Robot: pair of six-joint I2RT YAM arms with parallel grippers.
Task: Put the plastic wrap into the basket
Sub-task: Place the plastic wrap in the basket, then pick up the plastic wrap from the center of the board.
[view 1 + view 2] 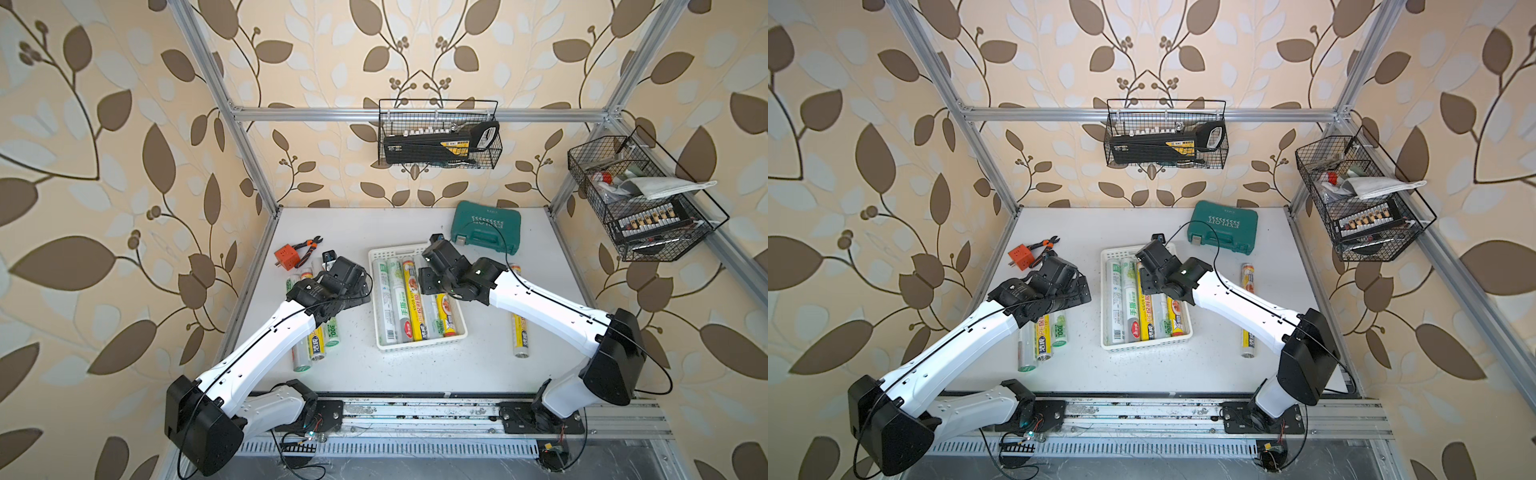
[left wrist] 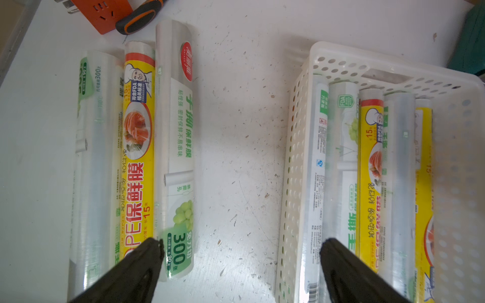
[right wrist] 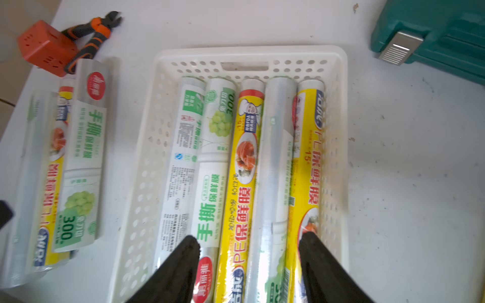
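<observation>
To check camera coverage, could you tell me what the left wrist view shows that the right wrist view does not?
Only the left wrist view clearly shows the left gripper, open, framing the table between three loose rolls and the basket. Only the right wrist view shows the right gripper, open above the five rolls in the basket, plus the green case's latch and the pliers' cutting head. Both show the basket, those eight rolls and the orange cube.

Beige leaf wallpaper (image 1: 104, 124) surrounds my white tabletop (image 1: 415, 374). I see one black wire basket (image 1: 392, 124) at twelve o'clock, another wire basket (image 1: 590, 160) at two.
</observation>
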